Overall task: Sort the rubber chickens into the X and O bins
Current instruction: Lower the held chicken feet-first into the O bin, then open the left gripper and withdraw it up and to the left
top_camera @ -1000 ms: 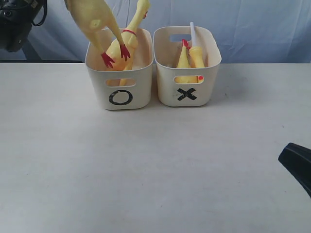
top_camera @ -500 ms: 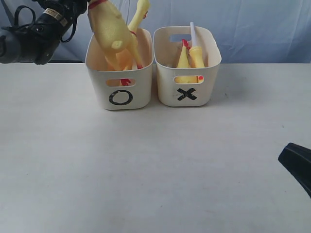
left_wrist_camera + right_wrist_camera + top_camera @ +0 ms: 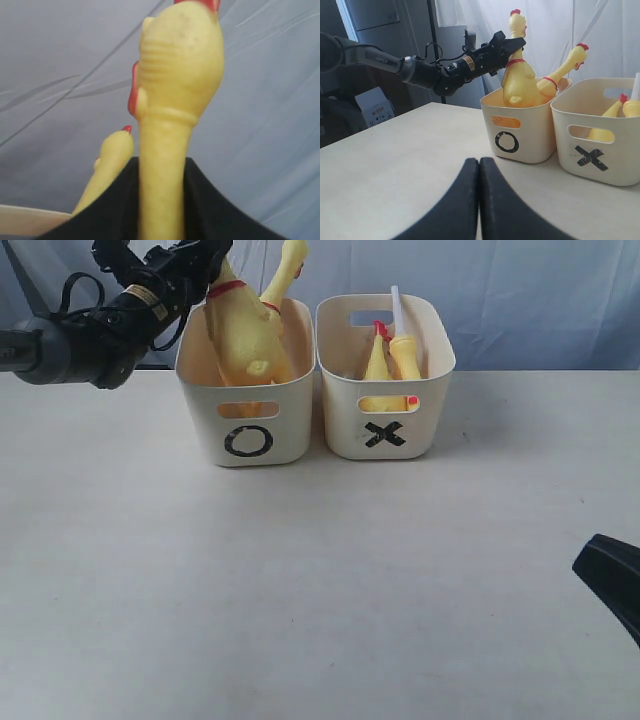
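- Yellow fat chicken (image 3: 245,335) stands upright in your O bin (image 3: 250,430), its neck clamped in your left gripper (image 3: 510,46) above the rim.
- Second fat chicken (image 3: 287,270) leans beside it in the same bin.
- X bin (image 3: 385,435) sits just beside the O bin, with two slim chickens (image 3: 377,360) inside.
- Your right gripper (image 3: 480,161) is closed on nothing, well apart from the O bin.

Bench (image 3: 300,590): off-white matte top, faintly speckled, evenly lit, soft shadows only. Behind the bench's far edge hangs a pale blue-grey cloth backdrop (image 3: 530,300), creased in long diagonal folds. In the right wrist view, a sheer white curtain (image 3: 555,30) beyond the bench has daylight coming through it. Beside the curtain stands a black upright post (image 3: 434,35), and further along is a grey panel (image 3: 370,12). Below bench level, in a dim corner, sits a white box (image 3: 374,106) with a red mark.
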Robot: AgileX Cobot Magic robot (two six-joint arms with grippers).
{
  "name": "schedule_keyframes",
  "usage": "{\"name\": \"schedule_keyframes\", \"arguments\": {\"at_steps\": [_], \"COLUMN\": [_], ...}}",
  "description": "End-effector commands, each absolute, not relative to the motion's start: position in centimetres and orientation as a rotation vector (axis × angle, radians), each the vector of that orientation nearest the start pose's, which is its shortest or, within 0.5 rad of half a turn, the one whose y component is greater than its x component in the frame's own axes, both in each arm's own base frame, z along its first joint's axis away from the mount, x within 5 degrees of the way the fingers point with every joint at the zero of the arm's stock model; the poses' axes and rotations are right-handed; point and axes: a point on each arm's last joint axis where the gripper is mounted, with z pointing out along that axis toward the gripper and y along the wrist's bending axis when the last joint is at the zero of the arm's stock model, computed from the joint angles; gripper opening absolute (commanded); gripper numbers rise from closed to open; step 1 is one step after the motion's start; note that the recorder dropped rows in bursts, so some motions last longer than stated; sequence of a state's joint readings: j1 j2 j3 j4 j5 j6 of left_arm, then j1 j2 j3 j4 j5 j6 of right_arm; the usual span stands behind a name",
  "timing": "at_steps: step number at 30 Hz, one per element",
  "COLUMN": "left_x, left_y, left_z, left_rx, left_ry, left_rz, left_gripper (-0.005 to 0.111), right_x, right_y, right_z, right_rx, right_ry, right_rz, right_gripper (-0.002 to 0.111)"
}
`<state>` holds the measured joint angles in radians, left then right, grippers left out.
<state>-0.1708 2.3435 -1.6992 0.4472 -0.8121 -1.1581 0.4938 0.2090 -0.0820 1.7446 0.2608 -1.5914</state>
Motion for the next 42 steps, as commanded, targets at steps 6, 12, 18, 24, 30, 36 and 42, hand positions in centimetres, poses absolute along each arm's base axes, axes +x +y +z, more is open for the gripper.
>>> {"name": "schedule_keyframes", "arguments": {"at_steps": [6,12,18,24,30,36,42], "left_x": [52.4,52.4,52.4,52.3,52.4,52.3,51.9], "left_y": [-12.0,-12.1,-12.1,-12.2,-11.8,-11.1,-10.5], "left_z": [19.2,19.0,19.0,19.0,18.7,18.9,21.2], "left_rx": [-0.223,-0.197,-0.19,-0.185,-0.122,-0.015,0.097], "left_ry": [1.542,1.559,1.562,1.564,1.605,1.723,1.754], "left_rz": [-1.003,-0.991,-0.989,-0.988,-0.942,-0.772,-0.591], "left_gripper": [0.0,0.004,0.032,0.055,0.06,0.06,0.06], "right_x": [5.2,5.2,5.2,5.2,5.2,5.2,5.2], "right_y": [5.3,5.3,5.3,5.3,5.3,5.3,5.3], "right_z": [23.2,23.2,23.2,23.2,23.2,23.2,23.2], "right_rx": [-0.466,-0.466,-0.466,-0.465,-0.465,-0.465,-0.465], "right_ry": [1.534,1.534,1.534,1.535,1.535,1.535,1.535], "right_rz": [0.702,0.702,0.702,0.7,0.7,0.7,0.7], "right_gripper": [-0.001,-0.001,-0.001,-0.001,-0.001,-0.001,-0.001]}}
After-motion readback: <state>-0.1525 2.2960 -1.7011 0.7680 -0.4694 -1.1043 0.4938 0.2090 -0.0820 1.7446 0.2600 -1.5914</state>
